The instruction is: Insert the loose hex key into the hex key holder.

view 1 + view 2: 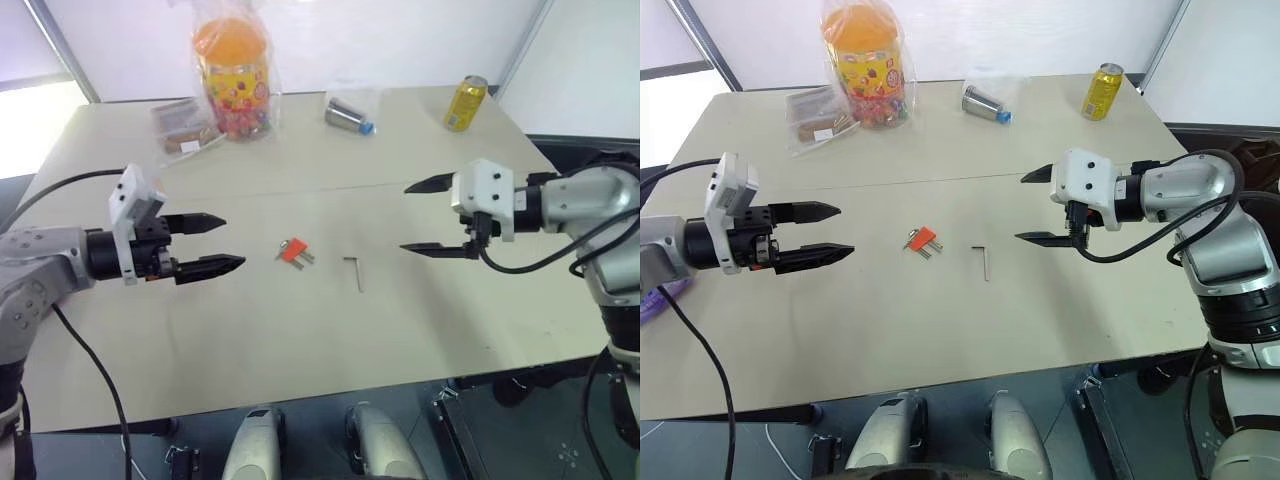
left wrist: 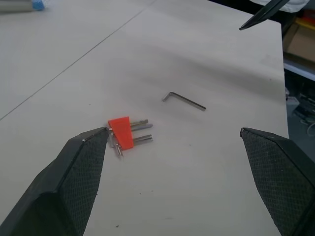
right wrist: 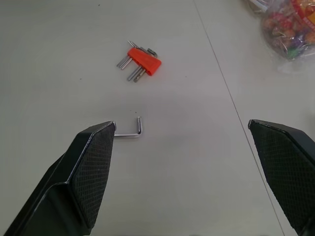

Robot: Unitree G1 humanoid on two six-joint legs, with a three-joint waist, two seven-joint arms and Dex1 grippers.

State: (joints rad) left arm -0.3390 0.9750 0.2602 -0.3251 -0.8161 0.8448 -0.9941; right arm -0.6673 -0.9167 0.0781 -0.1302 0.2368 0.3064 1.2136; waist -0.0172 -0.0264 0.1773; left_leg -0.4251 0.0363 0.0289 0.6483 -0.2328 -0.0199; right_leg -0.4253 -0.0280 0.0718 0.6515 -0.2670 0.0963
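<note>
The hex key holder (image 1: 293, 250), a small orange-red block with short grey keys sticking out, lies flat in the middle of the beige table (image 1: 300, 340). Just to its right lies the loose hex key (image 1: 355, 270), a thin grey L-shaped rod, apart from the holder. My left gripper (image 1: 220, 242) hovers open to the left of the holder, pointing toward it. My right gripper (image 1: 420, 216) hovers open to the right of the loose key, pointing left. Both hold nothing. The left wrist view shows the holder (image 2: 121, 132) and key (image 2: 184, 101); the right wrist view shows the holder (image 3: 144, 57) and key (image 3: 134, 129).
Along the table's far side stand a bagged jar of sweets (image 1: 234, 75), a flat bagged packet (image 1: 182, 126), a bagged metal cylinder (image 1: 349, 114) and a yellow can (image 1: 466, 102). A seam (image 1: 300, 190) crosses the tabletop behind the holder.
</note>
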